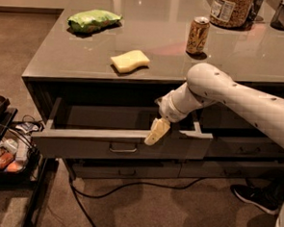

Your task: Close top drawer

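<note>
Leaning on the front's top edge of the pulled-out drawer (pixel 82 143), the gripper (pixel 157 132) sits just above and right of the pull (pixel 123 148); its grip cannot be told. Closing looks barely begun, and next likely comes a steady, square push inward.

1. There is a single camera view, set high and in front of the desk (pixel 78 58). It looks down at a slant across the desk's top and front.
2. It is fairly near: the top drawer (pixel 82 141) spans mid-frame, with floor below.
3. The arm enters from the right edge, and the gripper (pixel 153 134) sits near centre, at the drawer's front panel.
</note>
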`<state>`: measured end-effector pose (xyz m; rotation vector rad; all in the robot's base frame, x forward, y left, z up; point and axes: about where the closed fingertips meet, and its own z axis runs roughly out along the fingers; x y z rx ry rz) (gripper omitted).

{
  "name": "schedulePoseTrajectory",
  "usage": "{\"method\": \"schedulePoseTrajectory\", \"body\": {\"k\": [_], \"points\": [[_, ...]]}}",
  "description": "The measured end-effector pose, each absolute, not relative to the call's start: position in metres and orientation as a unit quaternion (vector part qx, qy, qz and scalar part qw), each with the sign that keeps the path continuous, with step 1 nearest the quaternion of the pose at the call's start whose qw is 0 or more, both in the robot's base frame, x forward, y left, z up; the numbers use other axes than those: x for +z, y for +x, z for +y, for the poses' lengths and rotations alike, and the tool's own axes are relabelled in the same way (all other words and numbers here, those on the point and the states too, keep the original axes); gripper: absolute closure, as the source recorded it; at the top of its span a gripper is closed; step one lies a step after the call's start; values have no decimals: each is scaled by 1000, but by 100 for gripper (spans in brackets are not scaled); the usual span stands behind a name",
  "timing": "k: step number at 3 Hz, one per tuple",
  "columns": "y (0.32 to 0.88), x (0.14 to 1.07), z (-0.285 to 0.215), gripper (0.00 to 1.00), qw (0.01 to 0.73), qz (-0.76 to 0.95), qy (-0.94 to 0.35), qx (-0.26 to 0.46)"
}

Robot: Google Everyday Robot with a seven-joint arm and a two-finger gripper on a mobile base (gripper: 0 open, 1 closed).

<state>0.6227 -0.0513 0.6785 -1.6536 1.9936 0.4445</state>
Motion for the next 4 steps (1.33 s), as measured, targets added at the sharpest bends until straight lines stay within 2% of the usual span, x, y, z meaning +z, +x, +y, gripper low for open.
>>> {"method": "schedulePoseTrajectory", "body": {"k": [2, 3, 4], "points": [[652, 661, -2, 0, 259, 709, -630, 182], [663, 655, 9, 17, 261, 704, -634, 185], [670, 654, 16, 40, 263, 701, -636, 186]]}}
